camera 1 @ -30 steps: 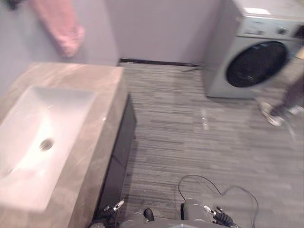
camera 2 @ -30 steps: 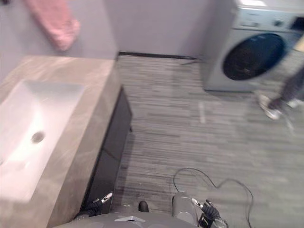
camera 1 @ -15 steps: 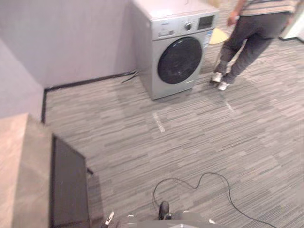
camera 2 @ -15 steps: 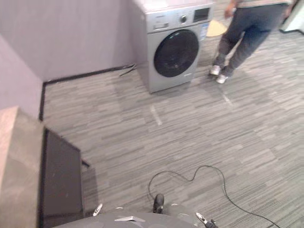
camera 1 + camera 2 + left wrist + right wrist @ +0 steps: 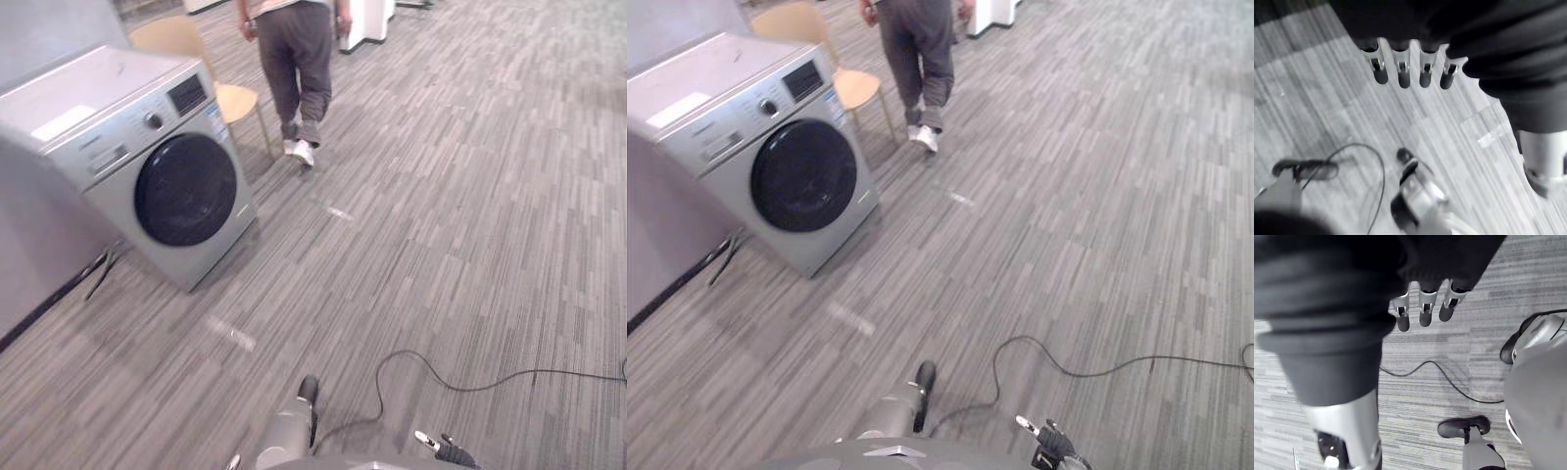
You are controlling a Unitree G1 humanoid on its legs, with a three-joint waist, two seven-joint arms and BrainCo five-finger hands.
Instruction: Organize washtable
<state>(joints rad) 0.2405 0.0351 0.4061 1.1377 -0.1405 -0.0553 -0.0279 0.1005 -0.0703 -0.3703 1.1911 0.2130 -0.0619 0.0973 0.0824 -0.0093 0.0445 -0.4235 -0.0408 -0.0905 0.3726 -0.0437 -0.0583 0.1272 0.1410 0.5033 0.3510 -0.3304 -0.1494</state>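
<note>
- underneath both arms lies striped grey floor (image 5: 1312,98); where the bench stands, i cannot tell.
- left hand (image 5: 1404,68) hangs over this floor, its fingers (image 5: 1380,73) straight, side by side in a row and a little apart, with nothing in them.
- right hand (image 5: 1425,308) hangs the same way, its fingers relaxed and apart, holding nothing.
- ahead and to the left, a silver-grey washing machine (image 5: 147,166) stands on the floor. its round dark door (image 5: 186,189) is closed and faces the room, and one side is near a grey wall (image 5: 29,255).
- just behind the machine stands a light wooden chair (image 5: 230,98), its seat beside the machine's far corner.
- past the chair a person (image 5: 299,59) in dark grey trousers and white shoes is in mid-step, back turned to the robot.
- short white tape marks (image 5: 235,336) lie on the floor, one in front of the machine and one nearer to the person's feet.
</note>
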